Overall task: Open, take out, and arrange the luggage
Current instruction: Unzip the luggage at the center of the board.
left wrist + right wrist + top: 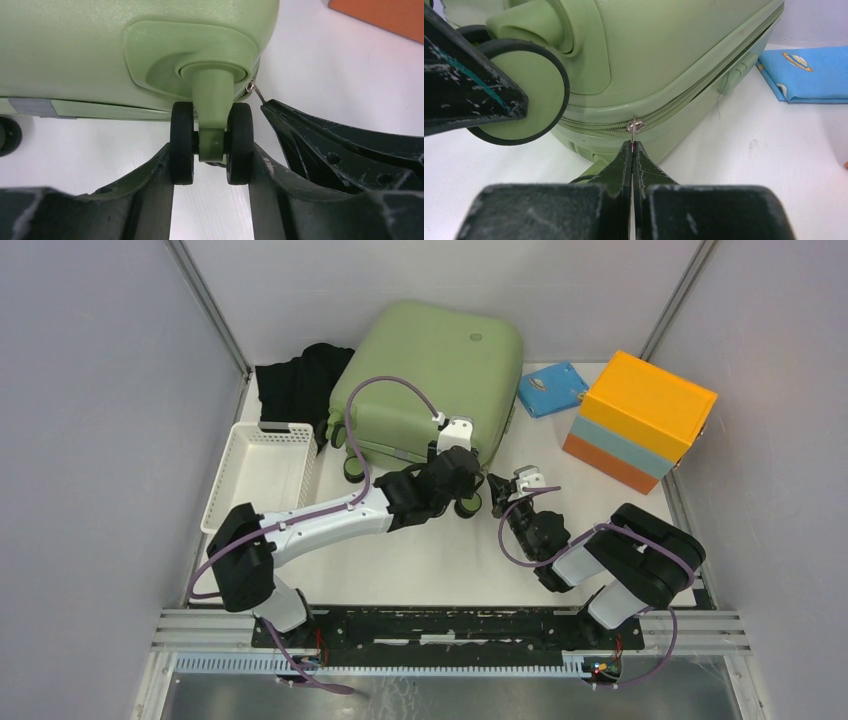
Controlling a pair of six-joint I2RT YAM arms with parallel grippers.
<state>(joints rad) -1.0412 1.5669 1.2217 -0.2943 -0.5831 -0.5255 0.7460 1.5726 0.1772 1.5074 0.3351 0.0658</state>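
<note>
The sage-green luggage (430, 380) lies flat at the back middle of the table, lid shut. My left gripper (462, 495) is shut on its near right twin wheel (210, 145); both fingers press the black wheel discs from outside. My right gripper (503, 488) is shut on the metal zip pull (632, 131) at the near right corner of the luggage (649, 55). The zip (684, 105) runs closed along the edge. In the left wrist view the right gripper's fingers (340, 145) hold the pull (256, 90) beside the wheel.
A white perforated basket (262, 468) stands at the left. Black cloth (300, 380) lies behind it, by the luggage. An orange and light-blue box (640, 420) stands at the right, with a blue packet (551, 388) to the left of it. Metal rails (450, 625) run along the near edge.
</note>
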